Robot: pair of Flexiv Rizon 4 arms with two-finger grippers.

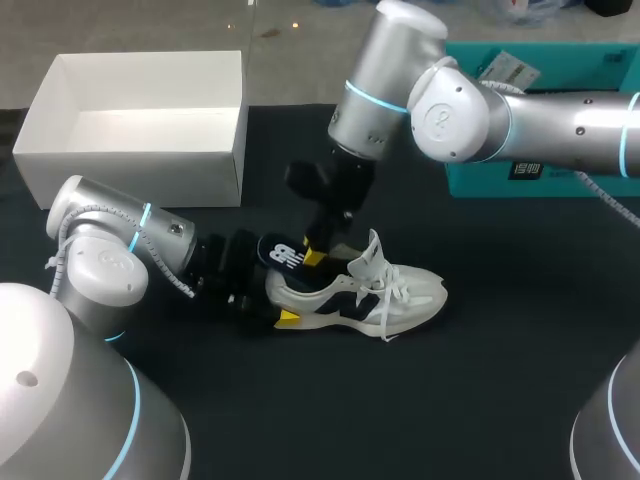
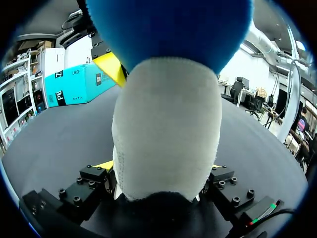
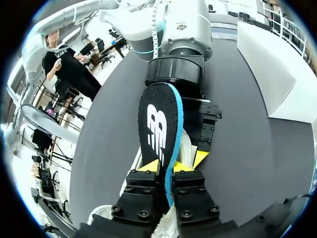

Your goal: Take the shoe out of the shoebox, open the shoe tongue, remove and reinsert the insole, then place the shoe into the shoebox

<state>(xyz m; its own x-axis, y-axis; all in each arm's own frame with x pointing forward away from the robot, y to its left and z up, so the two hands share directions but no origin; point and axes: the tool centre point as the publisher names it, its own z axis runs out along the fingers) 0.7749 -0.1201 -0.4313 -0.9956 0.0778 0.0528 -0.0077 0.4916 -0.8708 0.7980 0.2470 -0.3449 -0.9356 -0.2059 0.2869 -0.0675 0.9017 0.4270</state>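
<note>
The white and navy shoe (image 1: 370,295) lies on its sole on the black table, toe to the right. My left gripper (image 1: 278,300) is shut on its heel (image 2: 166,129), one yellow tip on each side. Out of the shoe's opening stands the dark insole (image 1: 282,253) with its blue edge, tilted towards the heel. My right gripper (image 1: 315,257) comes down from above and is shut on the insole (image 3: 158,124); in the right wrist view its tips (image 3: 167,167) pinch the insole's edge. The blue underside of the insole (image 2: 168,29) hangs over the heel in the left wrist view.
The white shoebox (image 1: 130,160) stands open at the back left, with nothing in it. A teal box (image 1: 480,180) lies at the back right, behind my right arm. Bare black table stretches in front of and to the right of the shoe.
</note>
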